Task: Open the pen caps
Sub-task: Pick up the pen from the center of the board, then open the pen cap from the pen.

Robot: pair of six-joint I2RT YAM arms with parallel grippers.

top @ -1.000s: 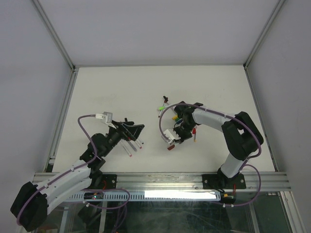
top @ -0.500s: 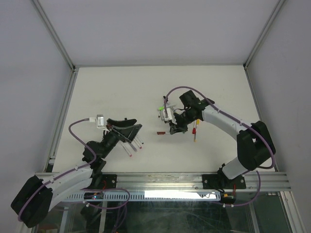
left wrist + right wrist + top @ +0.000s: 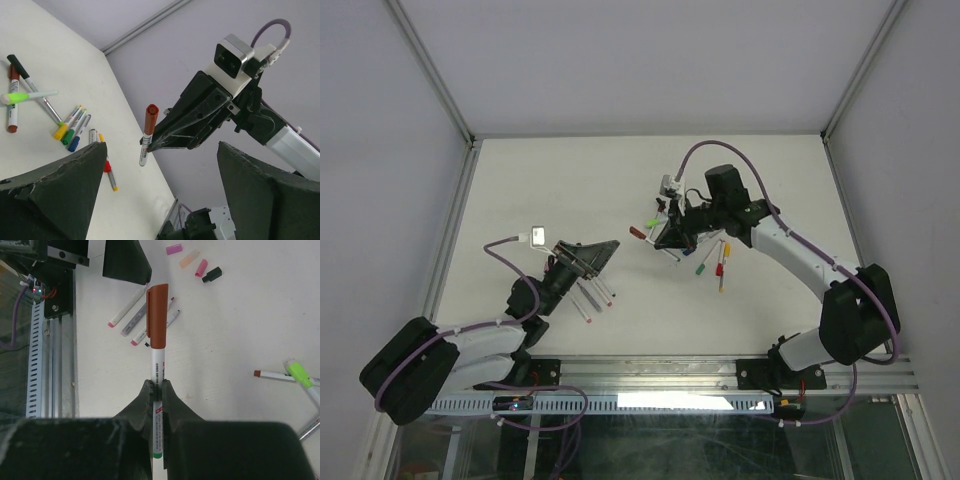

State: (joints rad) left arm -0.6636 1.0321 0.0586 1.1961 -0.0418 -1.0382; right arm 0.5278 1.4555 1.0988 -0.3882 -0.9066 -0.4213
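The right gripper (image 3: 156,390) is clamped on the barrel of the brown-capped pen (image 3: 158,362), held above mid-table with its cap (image 3: 158,315) presented leftward (free end exposed). The left gripper (image 3: 595,258) faces it, jaws wide apart, positioned to pull.

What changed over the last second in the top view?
The right gripper, shut on the brown-capped pen, carried it farther out from the near edge and a little leftward. The left gripper stayed open and barely shifted, only rising a little. The four pens lying beside it did not move.
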